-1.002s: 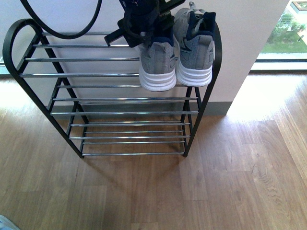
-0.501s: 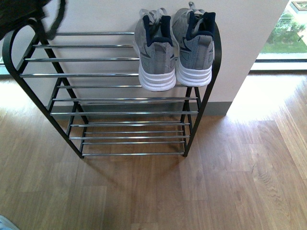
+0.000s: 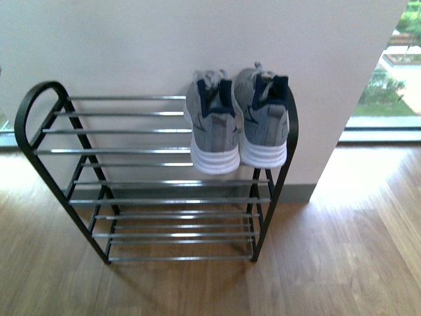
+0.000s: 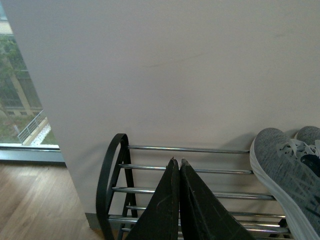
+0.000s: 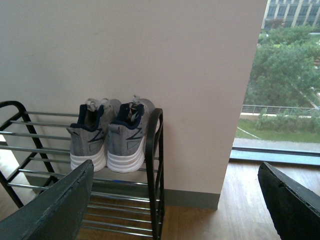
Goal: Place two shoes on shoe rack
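We judge the placing done: the grey knit white-soled sneakers (image 3: 237,125) stand at the right end of the top shelf of the black chrome-rodded shoe rack (image 3: 29,99), our left gripper (image 4: 177,162) holds its fingers together on nothing, our right gripper (image 5: 175,167) holds its fingers wide apart, so the next move calls only for keeping both arms clear

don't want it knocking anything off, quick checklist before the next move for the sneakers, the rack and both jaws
1. Grey sneakers both on the top shelf of the shoe rack: ok.
2. Sneakers seated firmly: heels overhang the front rod, cannot tell.
3. Left jaws shut and empty: ok.
4. Right jaws wide open and empty: ok.
5. Arms away from the rack: neither shows in the front view, ok.
6. More shoes to fetch: none in any view, cannot tell.
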Controlling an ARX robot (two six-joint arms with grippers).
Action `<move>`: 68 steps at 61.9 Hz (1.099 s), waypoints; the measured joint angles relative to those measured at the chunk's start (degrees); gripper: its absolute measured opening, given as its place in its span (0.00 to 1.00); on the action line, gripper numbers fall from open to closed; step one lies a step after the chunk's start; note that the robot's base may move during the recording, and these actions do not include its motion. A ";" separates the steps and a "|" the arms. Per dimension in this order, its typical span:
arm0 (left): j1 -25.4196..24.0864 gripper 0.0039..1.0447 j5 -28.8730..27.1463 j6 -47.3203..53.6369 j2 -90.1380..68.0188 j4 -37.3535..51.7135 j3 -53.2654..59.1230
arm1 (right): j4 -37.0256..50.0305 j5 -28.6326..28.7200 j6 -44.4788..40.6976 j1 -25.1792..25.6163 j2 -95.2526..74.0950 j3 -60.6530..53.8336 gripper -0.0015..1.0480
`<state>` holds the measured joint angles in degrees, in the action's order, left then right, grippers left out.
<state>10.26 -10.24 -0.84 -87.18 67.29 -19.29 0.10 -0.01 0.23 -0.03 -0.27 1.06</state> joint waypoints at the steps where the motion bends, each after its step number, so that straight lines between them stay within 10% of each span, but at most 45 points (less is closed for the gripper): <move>1: -0.28 0.01 0.31 0.00 0.96 -0.02 0.83 | 0.00 0.00 0.00 0.00 0.00 0.00 0.91; 68: -10.01 0.01 10.16 0.26 48.54 -29.97 18.40 | 0.00 0.00 0.00 0.00 0.00 0.00 0.91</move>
<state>0.25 -0.08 -0.58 -38.63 37.32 -0.89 0.10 -0.01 0.23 -0.03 -0.27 1.06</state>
